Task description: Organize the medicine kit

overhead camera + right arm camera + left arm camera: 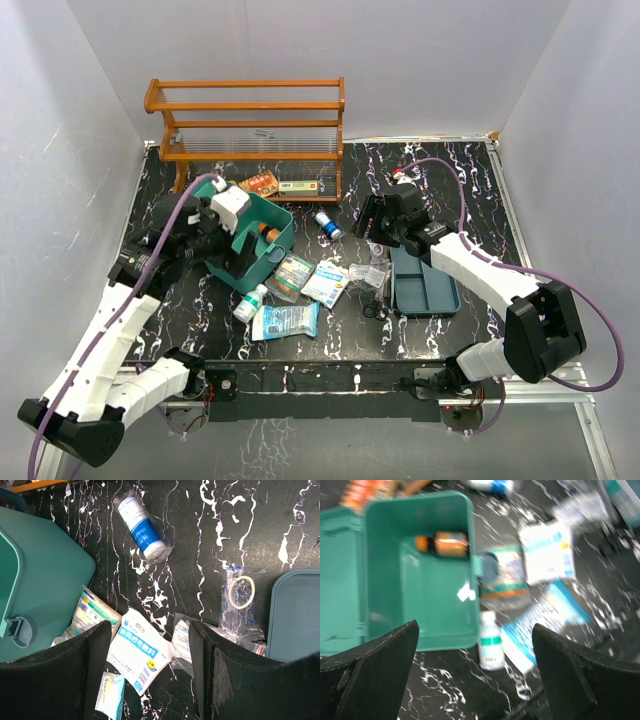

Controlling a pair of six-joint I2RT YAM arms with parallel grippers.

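Left claw, spread wide and empty, hovers over one teal-green rounded plastic box. Its long axis runs slantwise from front-left to back-right, lid open leftward, with one amber bottle inside. Right claw is half-open and empty, with one darker teal plastic tray to its right.

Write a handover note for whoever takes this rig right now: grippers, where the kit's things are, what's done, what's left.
Left gripper: open, empty, above the open teal box.
Right gripper: open, empty, above a white packet.
Done: one orange bottle lies in the box.
Insert tray lies on the table, outside the box, right of the packets.
Left: white bottle, blue packet, blue-and-white roll and more lie loose.
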